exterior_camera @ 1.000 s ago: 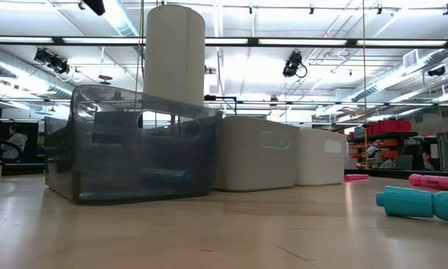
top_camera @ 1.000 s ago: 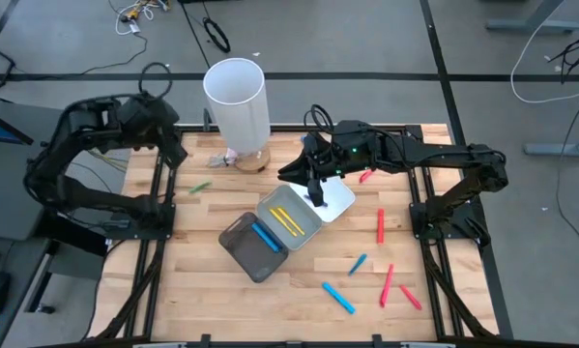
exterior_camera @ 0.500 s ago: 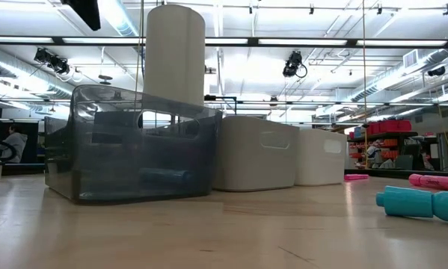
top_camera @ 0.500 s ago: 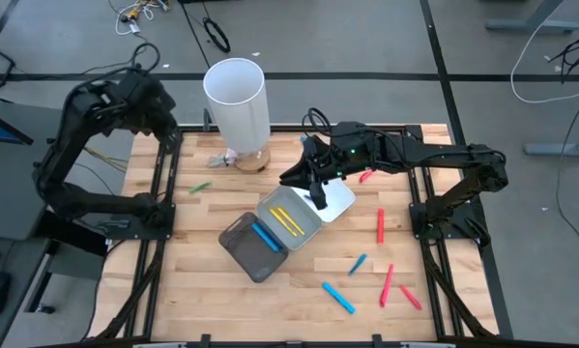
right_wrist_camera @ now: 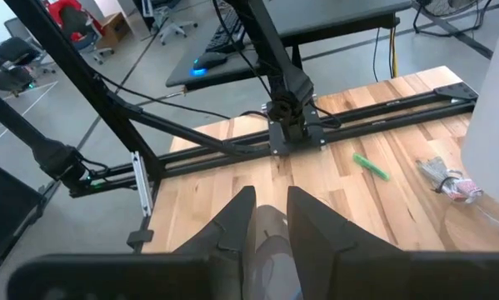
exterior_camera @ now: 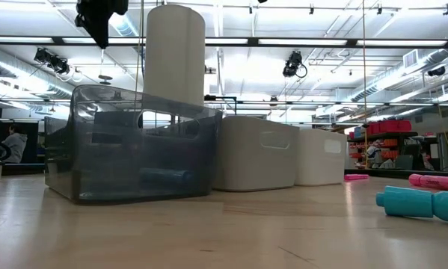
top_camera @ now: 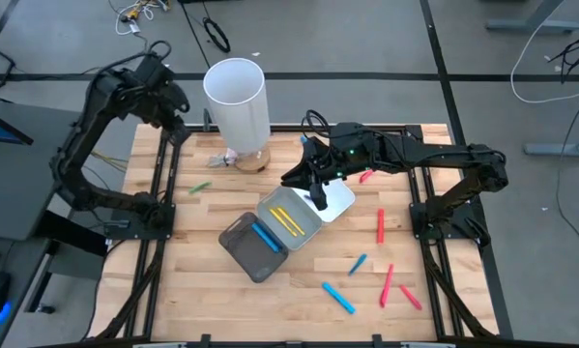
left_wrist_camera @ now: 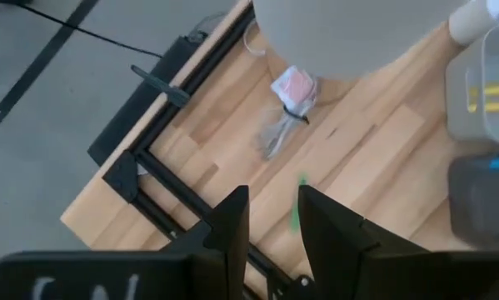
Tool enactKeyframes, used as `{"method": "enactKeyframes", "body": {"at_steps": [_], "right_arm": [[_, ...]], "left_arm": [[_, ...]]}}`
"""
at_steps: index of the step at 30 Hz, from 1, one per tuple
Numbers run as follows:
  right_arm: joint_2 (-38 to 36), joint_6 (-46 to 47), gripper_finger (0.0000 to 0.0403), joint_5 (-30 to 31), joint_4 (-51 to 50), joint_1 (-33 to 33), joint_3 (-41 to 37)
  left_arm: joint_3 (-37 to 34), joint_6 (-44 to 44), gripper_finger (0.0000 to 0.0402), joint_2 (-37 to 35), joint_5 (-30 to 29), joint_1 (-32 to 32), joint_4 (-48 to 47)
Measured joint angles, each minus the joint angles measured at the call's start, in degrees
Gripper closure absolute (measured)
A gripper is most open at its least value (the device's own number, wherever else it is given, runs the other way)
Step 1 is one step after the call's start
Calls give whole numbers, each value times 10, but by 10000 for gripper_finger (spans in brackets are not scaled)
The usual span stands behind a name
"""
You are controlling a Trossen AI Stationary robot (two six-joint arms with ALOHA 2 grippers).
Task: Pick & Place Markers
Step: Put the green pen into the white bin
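Markers [top_camera: 380, 225] scattered; right end effector [top_camera: 317, 200] slightly parted, empty (left [left_wrist_camera: 270, 218] slightly parted, empty).

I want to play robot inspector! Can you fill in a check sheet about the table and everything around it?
Surface: wooden table, black frame rails along its sides.
Job's things: two yellow markers in the grey tray; blue marker in the dark tray; green marker and red markers and blue ones loose on the wood.
Clutter: tall white cylinder; small wrapped packet beside it.
Grippers: left gripper raised over the table's far-left corner, narrow gap, empty; right gripper above the white tray, narrow gap, nothing seen held.
Cables: loose wires on the floor beyond the table.
Surroundings: grey floor; a person seated far off.
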Motion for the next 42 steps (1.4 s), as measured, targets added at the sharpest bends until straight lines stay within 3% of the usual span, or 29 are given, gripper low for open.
{"method": "enactKeyframes", "body": {"at_steps": [19,24,35,42], "right_arm": [[0,-34,330,1,0,0,0],[0,-36,330,1,0,0,0],[0,-44,330,2,0,0,0],[0,-44,330,2,0,0,0]], "left_arm": [[-239,15,289,-29,-4,16,-1],[-256,15,289,-29,21,16,1],[-258,2,289,-29,21,10,62],[-299,-20,289,-29,22,-13,95]]}}
